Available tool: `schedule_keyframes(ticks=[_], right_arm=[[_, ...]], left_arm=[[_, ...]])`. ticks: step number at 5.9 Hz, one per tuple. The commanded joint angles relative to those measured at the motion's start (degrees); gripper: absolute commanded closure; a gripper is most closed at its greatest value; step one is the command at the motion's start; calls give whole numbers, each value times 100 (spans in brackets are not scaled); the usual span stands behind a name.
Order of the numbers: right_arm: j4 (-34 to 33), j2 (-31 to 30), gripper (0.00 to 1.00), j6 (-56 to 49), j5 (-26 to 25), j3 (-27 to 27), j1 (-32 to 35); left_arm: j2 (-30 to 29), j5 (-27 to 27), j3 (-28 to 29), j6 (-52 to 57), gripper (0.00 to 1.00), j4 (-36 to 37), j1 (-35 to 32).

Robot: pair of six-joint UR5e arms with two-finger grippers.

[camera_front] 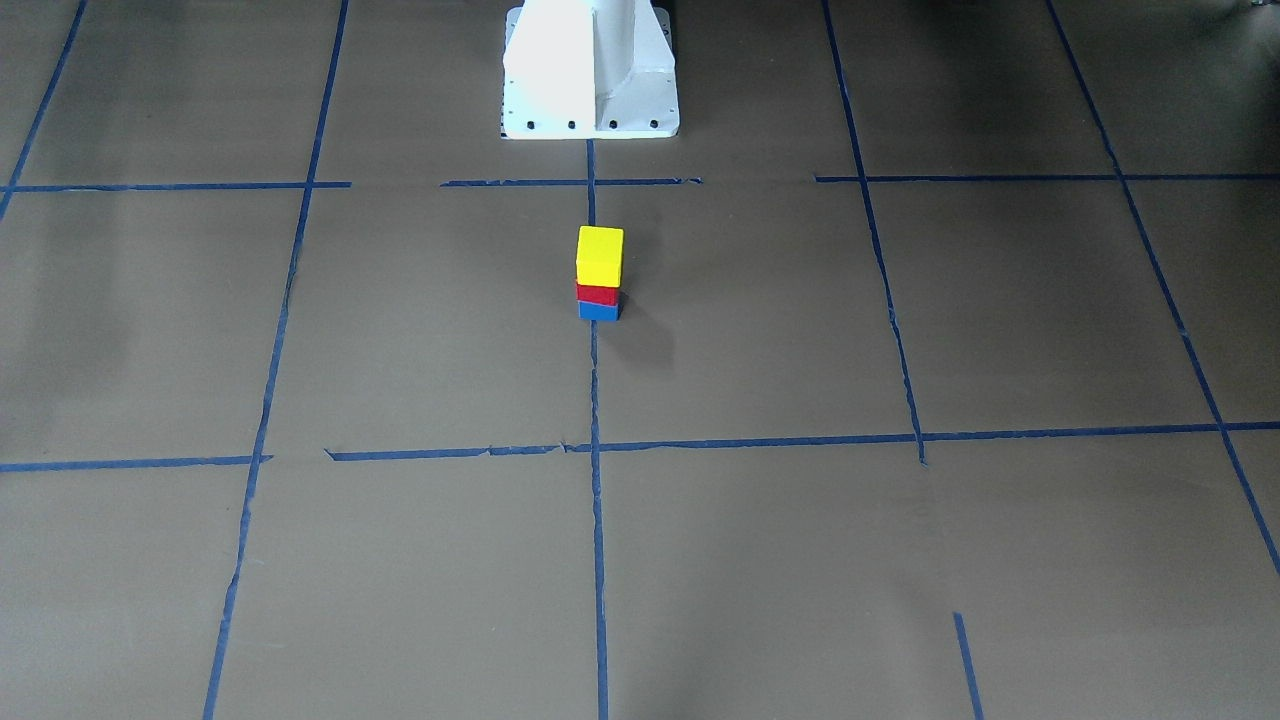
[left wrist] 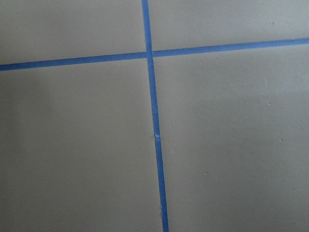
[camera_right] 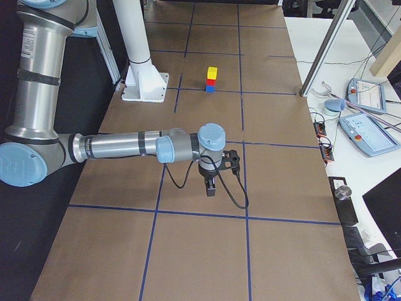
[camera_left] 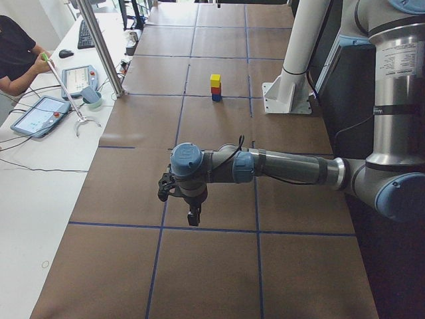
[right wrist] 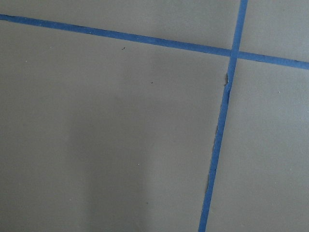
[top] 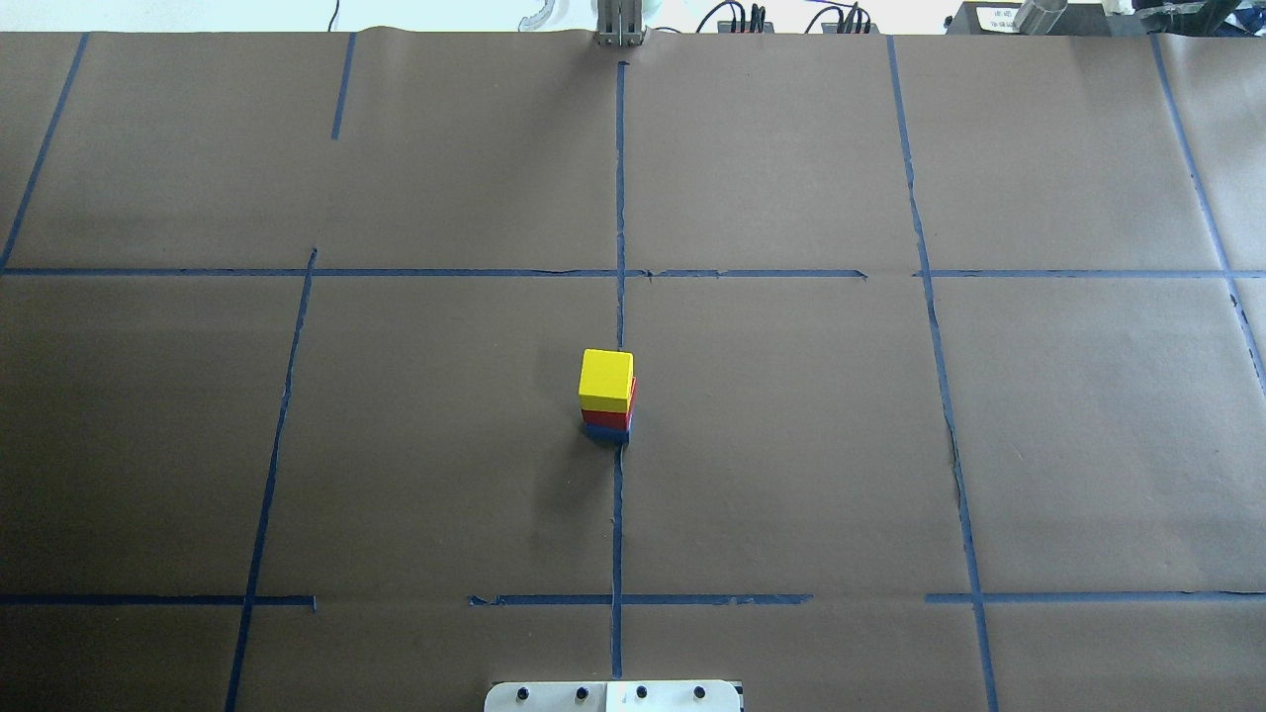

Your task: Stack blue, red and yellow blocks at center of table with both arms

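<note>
Table (top: 791,445): brown paper cover, blue tape grid (top: 619,514). White side desk (camera_left: 40,173) beyond the table's far edge, bearing two teach pendants (camera_left: 36,114), keyboard (camera_left: 86,33), mouse (camera_left: 65,53). Slanted metal post (camera_left: 103,50) at the desk's edge. Seated operator (camera_left: 13,50). Soft, even light.

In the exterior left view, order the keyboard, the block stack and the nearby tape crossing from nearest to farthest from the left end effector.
1. tape crossing, just beside the left end effector, toward the view's left.
2. block stack, much farther along, mid-view.
3. keyboard, farthest, at the view's top left, beyond the stack.
</note>
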Motion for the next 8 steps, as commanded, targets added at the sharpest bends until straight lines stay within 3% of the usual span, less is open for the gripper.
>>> schedule_keyframes(ticks=[1,8], right_arm=[[0,0,0,-2,3,20,0],[18,-36,0,-11,117,46,9]], left_arm=[[19,345,-28,-27,0,-27,0],[10,382,-73,-10,0,-9,9]])
